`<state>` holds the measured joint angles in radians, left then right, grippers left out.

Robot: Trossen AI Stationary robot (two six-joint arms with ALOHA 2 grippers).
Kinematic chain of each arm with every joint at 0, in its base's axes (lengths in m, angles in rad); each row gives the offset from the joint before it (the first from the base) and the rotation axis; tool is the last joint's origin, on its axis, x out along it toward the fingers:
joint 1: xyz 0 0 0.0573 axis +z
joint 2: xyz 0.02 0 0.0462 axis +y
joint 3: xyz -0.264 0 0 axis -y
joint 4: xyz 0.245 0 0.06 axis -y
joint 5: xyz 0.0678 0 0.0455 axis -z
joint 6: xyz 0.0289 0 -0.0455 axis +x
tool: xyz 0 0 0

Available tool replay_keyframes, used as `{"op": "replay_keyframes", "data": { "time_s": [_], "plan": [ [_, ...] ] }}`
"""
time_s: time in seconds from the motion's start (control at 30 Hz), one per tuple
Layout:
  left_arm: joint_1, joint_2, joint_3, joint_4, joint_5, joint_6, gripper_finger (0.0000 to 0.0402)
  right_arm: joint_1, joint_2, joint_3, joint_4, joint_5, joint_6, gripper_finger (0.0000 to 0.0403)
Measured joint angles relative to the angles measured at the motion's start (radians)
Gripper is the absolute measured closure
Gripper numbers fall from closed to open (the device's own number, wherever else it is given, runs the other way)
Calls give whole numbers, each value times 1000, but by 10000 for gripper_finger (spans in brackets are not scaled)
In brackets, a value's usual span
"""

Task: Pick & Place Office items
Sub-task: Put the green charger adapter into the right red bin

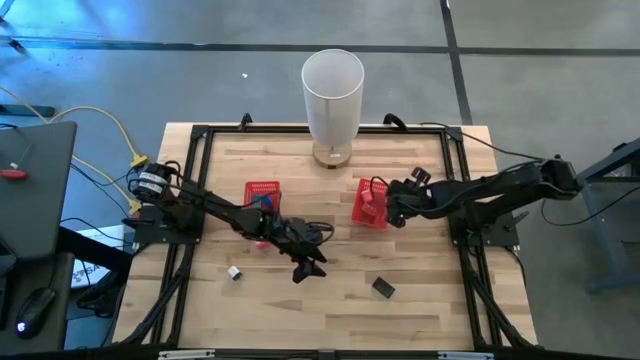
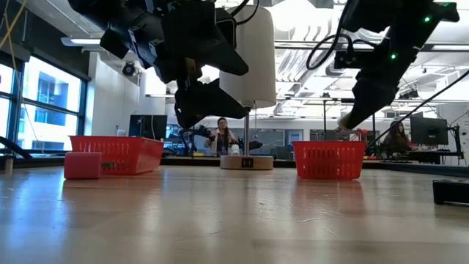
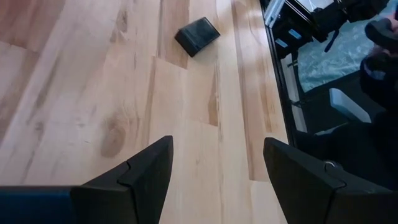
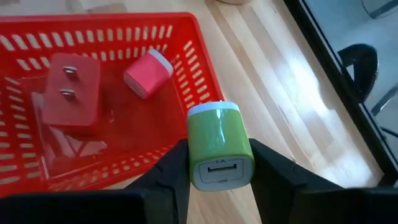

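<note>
A green charger [image 4: 219, 144] is clamped in the right gripper [image 4: 217, 163] right above the red basket [image 4: 176, 37]. The left gripper [image 3: 214, 171] is spread wide, nothing held, over bare table [image 3: 74, 81].

A tall white cylinder [image 1: 333, 103] stands upright on a round wooden base [image 1: 332, 155] at the far edge of the light wooden table [image 1: 330, 310]. Two red mesh baskets [image 1: 263, 194] [image 1: 369, 205] sit mid-table, well apart. Beyond the table, a black desk [image 1: 35, 180] carries a black mouse [image 1: 38, 306].
</note>
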<state>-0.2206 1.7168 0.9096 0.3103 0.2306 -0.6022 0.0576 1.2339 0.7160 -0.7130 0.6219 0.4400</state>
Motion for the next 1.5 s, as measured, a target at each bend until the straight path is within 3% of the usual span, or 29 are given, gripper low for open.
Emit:
{"op": "replay_keyframes", "data": {
  "time_s": [0.33,0.63,1.5],
  "plan": [
    [-13,0,0,0,1,16,157,-82,0,-64,117,-78,-32,282],
    [-13,0,0,0,1,27,157,-87,0,-80,234,-136,-88,273],
    [-13,0,0,0,1,57,157,-87,0,-80,261,-154,-150,277]
  ]
}}
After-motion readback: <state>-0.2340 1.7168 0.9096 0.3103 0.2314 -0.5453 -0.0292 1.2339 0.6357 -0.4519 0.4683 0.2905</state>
